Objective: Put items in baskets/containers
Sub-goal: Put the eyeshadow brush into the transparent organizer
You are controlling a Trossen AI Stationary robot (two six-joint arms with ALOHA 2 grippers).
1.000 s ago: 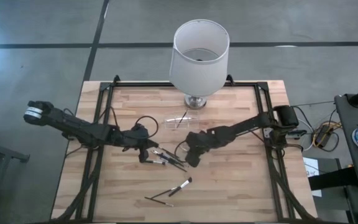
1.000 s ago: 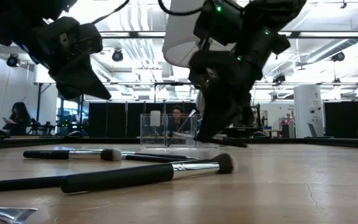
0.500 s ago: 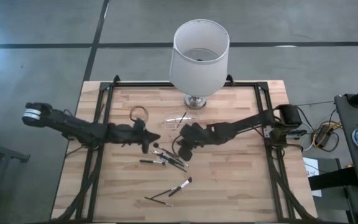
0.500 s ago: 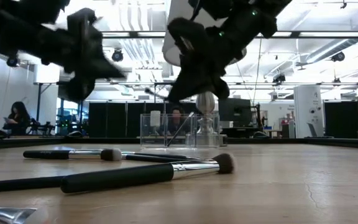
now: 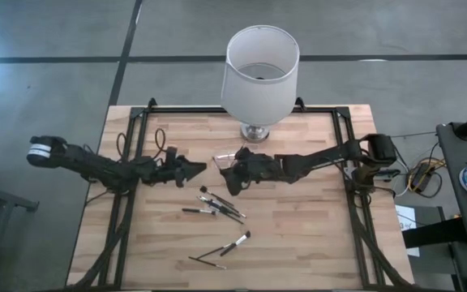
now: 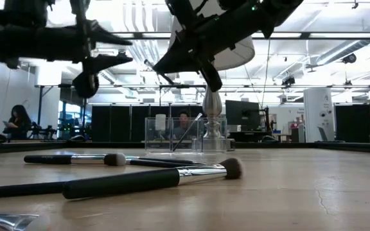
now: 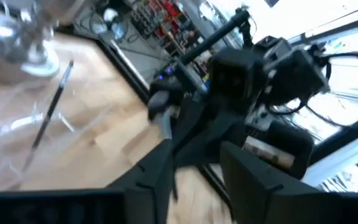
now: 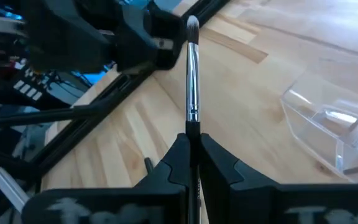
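Up above the table (image 5: 298, 235), the right gripper (image 8: 191, 144) has its jaws clamped on a thin dark brush (image 8: 192, 74) with a silver band, beside the clear holder (image 8: 328, 127), where one brush (image 7: 50, 109) leans. Left gripper (image 5: 194, 168): jaws parted, empty. About six brushes (image 5: 217, 207) lie on the wood.

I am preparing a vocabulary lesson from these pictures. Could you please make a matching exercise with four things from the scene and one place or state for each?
Things:
1. right gripper
2. left gripper
3. clear holder
4. lamp

Places or states:
a. stands at the far edge of the table
b. open, holding nothing
c. shut on a brush
d. lies on the wood with one brush inside

Pairs: 1-c, 2-b, 3-d, 4-a
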